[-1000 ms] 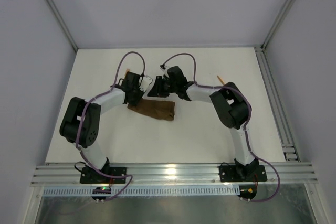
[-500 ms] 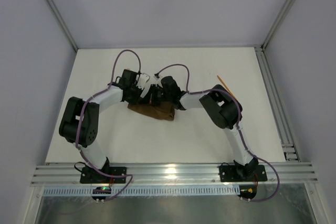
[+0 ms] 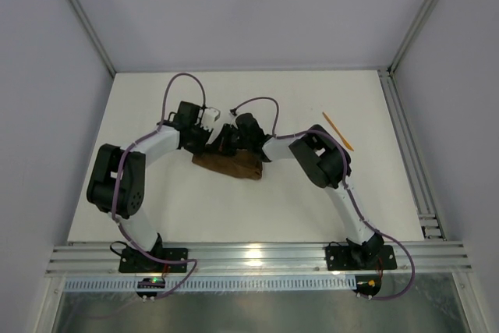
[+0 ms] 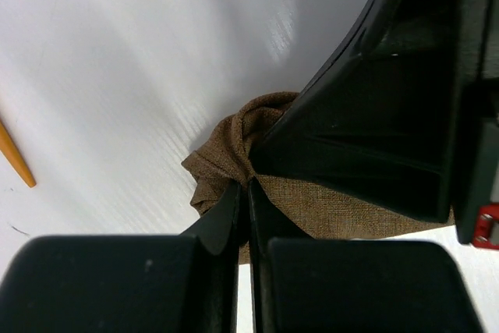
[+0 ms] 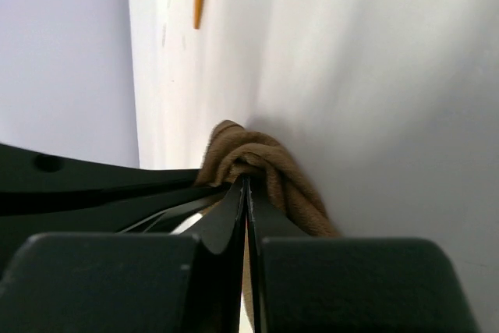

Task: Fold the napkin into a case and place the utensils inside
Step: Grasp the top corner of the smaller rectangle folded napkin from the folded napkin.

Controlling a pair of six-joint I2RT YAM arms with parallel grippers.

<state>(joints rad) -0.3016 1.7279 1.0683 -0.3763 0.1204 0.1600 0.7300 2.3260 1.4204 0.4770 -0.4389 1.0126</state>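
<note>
One brown napkin, bunched, coarse-woven

We see the napkin as a dark brown matte cloth folded into a narrow, layered band, lying flat near the middle of the table. Its far edge is gathered into a wrinkled bunch, pinched between the closed fingers of the left gripper and the right gripper. One thin orange utensil lies diagonally on the table, well apart to the right; we cannot tell its kind.
</note>
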